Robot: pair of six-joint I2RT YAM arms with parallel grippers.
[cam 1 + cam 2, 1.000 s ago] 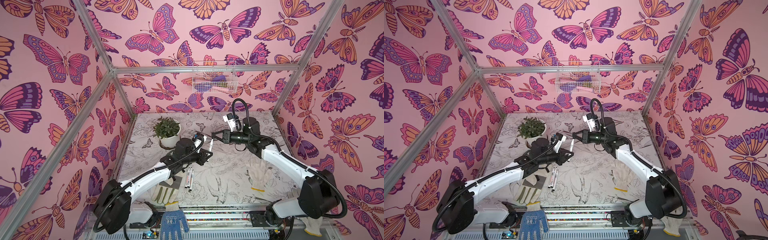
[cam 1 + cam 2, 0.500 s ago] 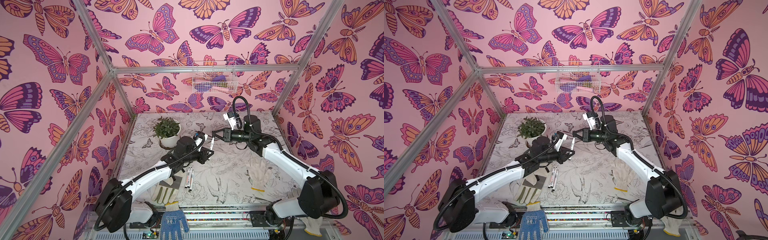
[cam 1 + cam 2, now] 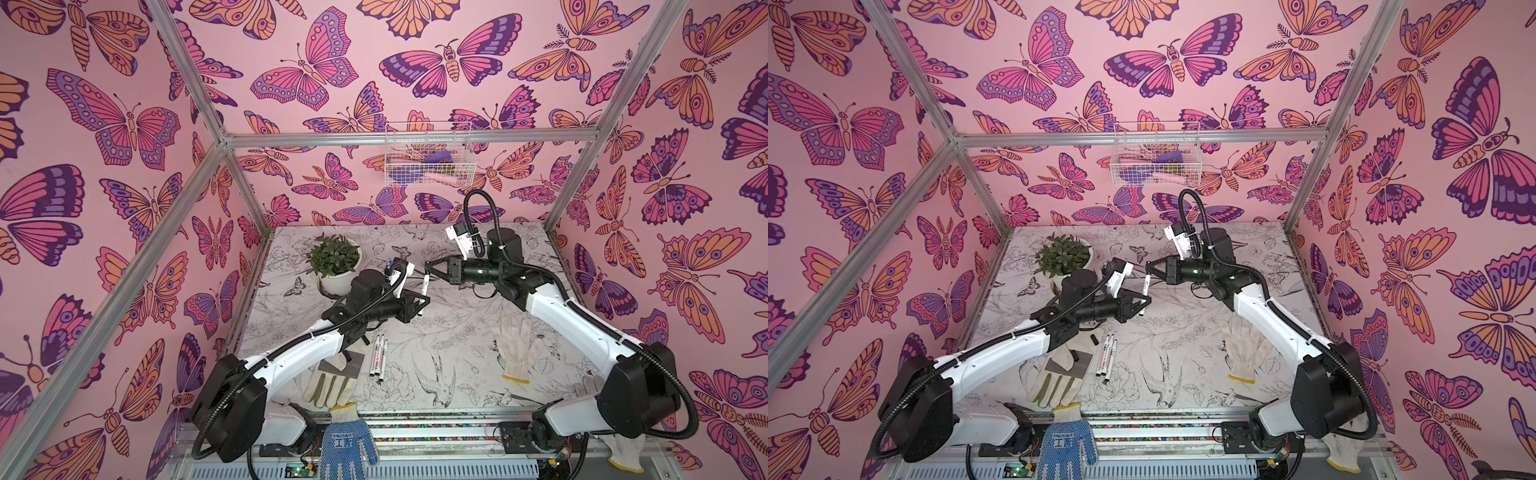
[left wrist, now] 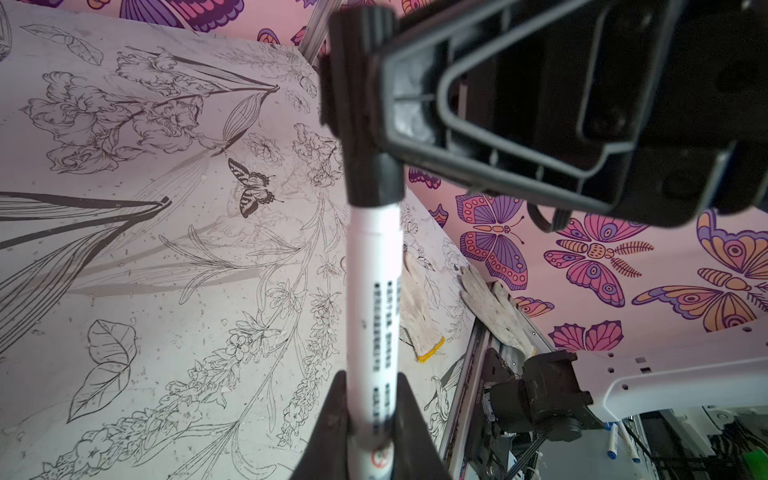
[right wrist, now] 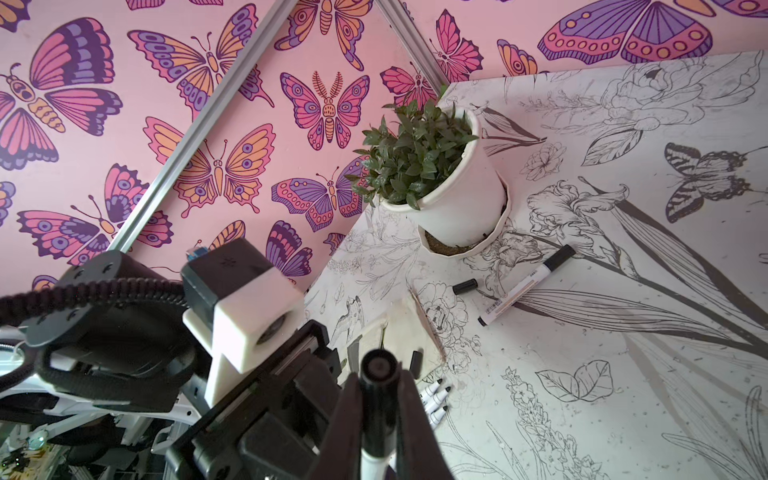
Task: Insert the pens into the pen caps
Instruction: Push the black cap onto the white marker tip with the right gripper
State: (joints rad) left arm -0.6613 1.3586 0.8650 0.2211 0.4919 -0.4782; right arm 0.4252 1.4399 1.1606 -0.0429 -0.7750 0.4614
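Above the middle of the table my left gripper (image 3: 420, 300) (image 4: 370, 419) is shut on a white pen (image 3: 423, 286) (image 4: 374, 291) low on its barrel. My right gripper (image 3: 428, 272) (image 5: 379, 415) is shut on a black pen cap (image 4: 371, 174) (image 5: 379, 374) that sits over that pen's upper end. Three uncapped pens (image 3: 378, 357) (image 5: 434, 401) lie side by side on the table near the front left. In the right wrist view, a capped pen (image 5: 525, 286) and a loose pen cap (image 5: 464, 286) lie near the plant pot. Two more caps (image 3: 1094, 338) lie beside the left arm.
A potted plant (image 3: 336, 266) stands at the back left. A glove with a grey patch (image 3: 332, 378) lies under the left arm. A white glove (image 3: 513, 340) lies on the right. A blue glove (image 3: 345, 444) hangs over the front edge. A wire basket (image 3: 428, 158) hangs on the back wall.
Almost nothing differs. The right arm has edged slightly to the right. Both grippers keep their hold on the pen and cap.
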